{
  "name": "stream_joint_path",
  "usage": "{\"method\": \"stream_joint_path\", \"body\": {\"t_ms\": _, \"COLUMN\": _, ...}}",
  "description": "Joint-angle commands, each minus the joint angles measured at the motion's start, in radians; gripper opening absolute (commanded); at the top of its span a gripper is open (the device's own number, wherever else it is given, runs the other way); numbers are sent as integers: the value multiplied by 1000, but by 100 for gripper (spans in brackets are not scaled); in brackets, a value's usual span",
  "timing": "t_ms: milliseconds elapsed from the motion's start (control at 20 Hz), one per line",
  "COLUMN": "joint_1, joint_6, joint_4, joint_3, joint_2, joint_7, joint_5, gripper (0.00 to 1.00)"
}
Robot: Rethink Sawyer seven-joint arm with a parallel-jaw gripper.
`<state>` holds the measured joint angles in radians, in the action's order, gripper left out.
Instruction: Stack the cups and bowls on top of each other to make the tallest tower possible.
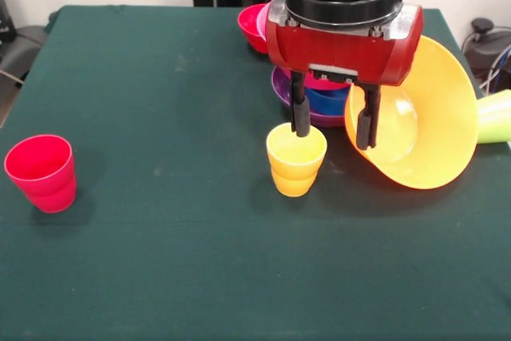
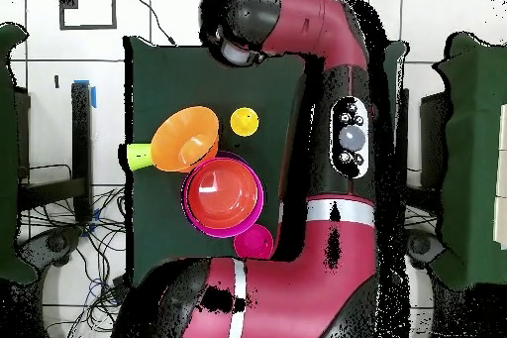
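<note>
Fingers of the red-and-black gripper hang spread apart, pinching nothing; one black finger hangs well higher than the small glossy yellow plastic cup, the other hangs in front of the large light-orange plastic bowl; the first does not touch the cup. Yellow cup upright on the dark green table, mouth up. Orange bowl at the cup's 3 o'clock, tipped on its side, mouth facing the cup. Tower of nested bowls at the cup's 12 o'clock, behind the gripper (purple lowest, blue and pink above); from overhead a red-orange bowl lies on top. Small red bowl at 11 o'clock, beyond the tower. Lime-green cup lying on its side at far 3 o'clock. Red cup upright, well apart at 9 o'clock.
</note>
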<state>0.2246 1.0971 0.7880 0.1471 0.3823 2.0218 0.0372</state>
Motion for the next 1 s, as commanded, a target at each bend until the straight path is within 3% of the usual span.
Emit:
{"method": "stream_joint_path", "body": {"t_ms": 50, "joint_1": -21, "joint_6": -90, "joint_4": 199, "joint_3": 31, "joint_2": -3, "joint_7": -11, "joint_5": 33, "gripper": 100}}
{"method": "stream_joint_path", "body": {"t_ms": 450, "joint_1": -20, "joint_6": -139, "joint_4": 293, "joint_3": 17, "joint_2": 27, "joint_7": 12, "joint_5": 31, "gripper": 100}}
{"method": "stream_joint_path", "body": {"t_ms": 1000, "joint_1": -21, "joint_6": -185, "joint_4": 326, "joint_3": 5, "joint_2": 18, "joint_7": 11, "joint_5": 45, "gripper": 100}}
